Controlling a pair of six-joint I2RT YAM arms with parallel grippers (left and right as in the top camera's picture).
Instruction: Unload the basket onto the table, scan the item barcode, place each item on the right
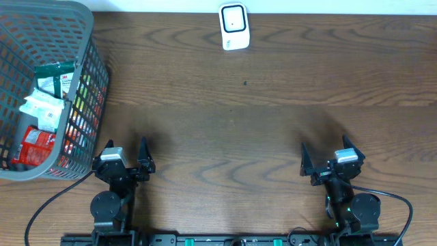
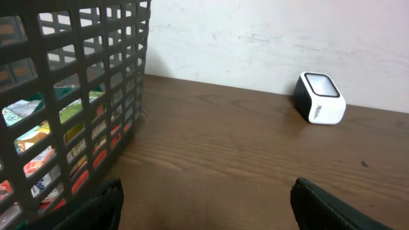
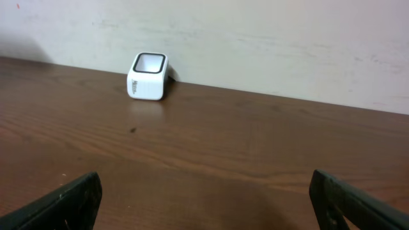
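- A dark brown wooden table (image 1: 239, 102) is stretching across the whole scene, its grain running left to right.
- A pale, scuffed wall (image 2: 268, 38) is standing right behind the table's far edge.
- A grey mesh basket (image 1: 95, 68) is sitting at the far left of the table, beside the left arm.
- Packets (image 1: 42, 109), the goods to be scanned, are lying piled inside the basket, with green, white and red wrappers showing through the mesh.
- A small white scanner (image 1: 233, 26) with a dark-framed window is sitting at the far edge, near the middle and close to the wall, well apart from both arms.
- The left gripper (image 1: 126, 152) is hovering over the near left of the table with its jaws spread wide; its black fingers (image 2: 96, 207) are grasping nothing and touching nothing.
- The right gripper (image 1: 326, 154) is hovering over the near right with its jaws fully released, its fingers (image 3: 64, 204) framing only bare wood.
- Black cables (image 1: 51, 205) are trailing from the arm bases along the near edge.
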